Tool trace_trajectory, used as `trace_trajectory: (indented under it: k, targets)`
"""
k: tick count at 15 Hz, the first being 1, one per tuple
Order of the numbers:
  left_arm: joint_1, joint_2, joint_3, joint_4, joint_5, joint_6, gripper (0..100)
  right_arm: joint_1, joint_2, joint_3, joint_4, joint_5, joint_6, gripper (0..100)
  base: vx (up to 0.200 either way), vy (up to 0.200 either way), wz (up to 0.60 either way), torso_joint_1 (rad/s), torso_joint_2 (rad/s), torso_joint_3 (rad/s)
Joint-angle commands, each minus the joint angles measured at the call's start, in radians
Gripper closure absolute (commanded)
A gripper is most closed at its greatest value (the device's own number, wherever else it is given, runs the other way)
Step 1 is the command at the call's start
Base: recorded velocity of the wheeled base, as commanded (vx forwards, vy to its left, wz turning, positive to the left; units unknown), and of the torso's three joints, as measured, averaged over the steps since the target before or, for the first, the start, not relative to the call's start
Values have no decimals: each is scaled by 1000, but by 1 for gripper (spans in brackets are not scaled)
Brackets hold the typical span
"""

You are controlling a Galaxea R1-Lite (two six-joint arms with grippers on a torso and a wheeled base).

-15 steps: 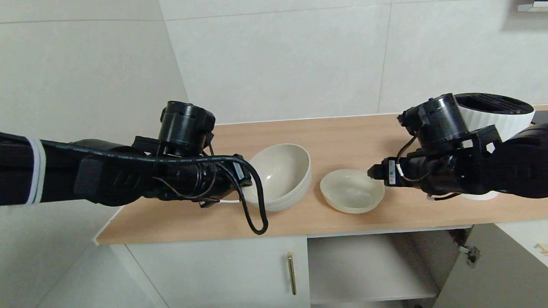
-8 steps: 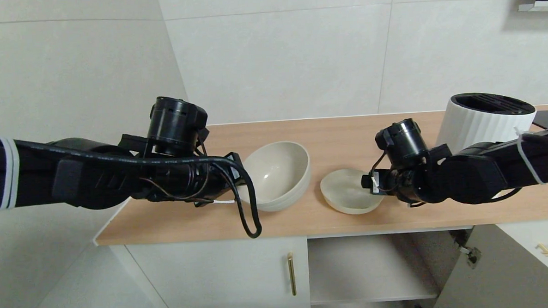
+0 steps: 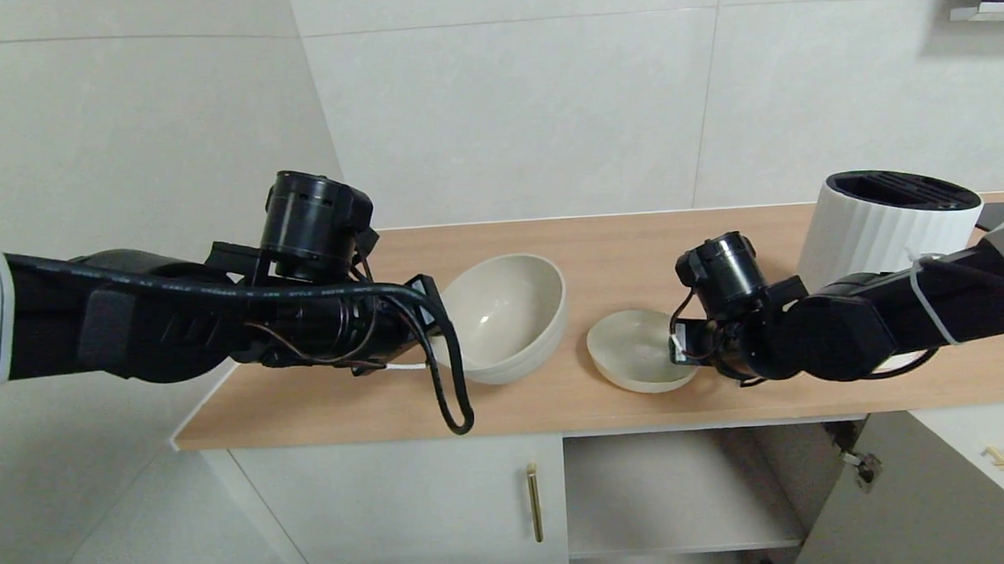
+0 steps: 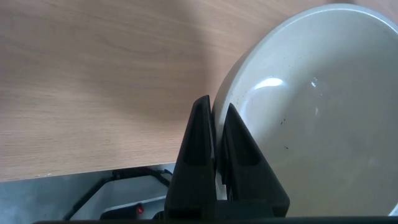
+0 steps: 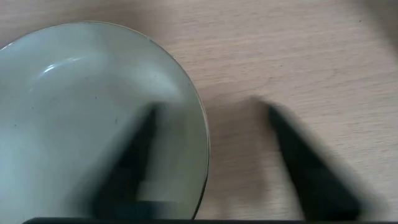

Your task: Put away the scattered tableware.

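A large cream bowl [image 3: 508, 316] is tilted up on the wooden counter [image 3: 619, 251], one edge lifted. My left gripper [image 3: 431, 336] is shut on its near rim; in the left wrist view the two fingers [image 4: 202, 143] pinch the bowl's wall [image 4: 311, 124]. A small shallow cream bowl [image 3: 637, 357] rests flat on the counter to the right. My right gripper [image 3: 677, 348] is at that bowl's right rim, open. In the right wrist view one blurred finger [image 5: 127, 165] hangs over the small bowl's inside [image 5: 81, 124] and the other over bare wood.
A white ribbed container [image 3: 889, 214] stands at the back right of the counter, behind my right arm. Below the counter an open cabinet shows a shelf [image 3: 672, 486], its door [image 3: 901, 493] swung out to the right. A shut door with a brass handle [image 3: 533, 501] is left of it.
My right arm has dropped and shifted left, bringing its gripper down at the small bowl's rim. My left arm has barely moved, still holding the large bowl tipped.
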Motion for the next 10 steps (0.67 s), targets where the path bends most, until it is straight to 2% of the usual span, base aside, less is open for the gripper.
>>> trace_trajectory:
  k: [1, 7, 10]
  targets:
    - [0, -4, 1, 1, -1, 0, 100, 0, -1, 0, 0, 2, 4, 100, 0, 0, 0, 0, 0, 0]
    - [0, -8, 9, 3, -1, 0, 100, 0, -32, 3, 0, 2, 9, 100, 0, 0, 0, 0, 0, 0]
    - [2, -62, 63, 0, -3, 0, 100, -4, -121, 37, 5, 54, 7, 100, 0, 0, 0, 0, 0, 0]
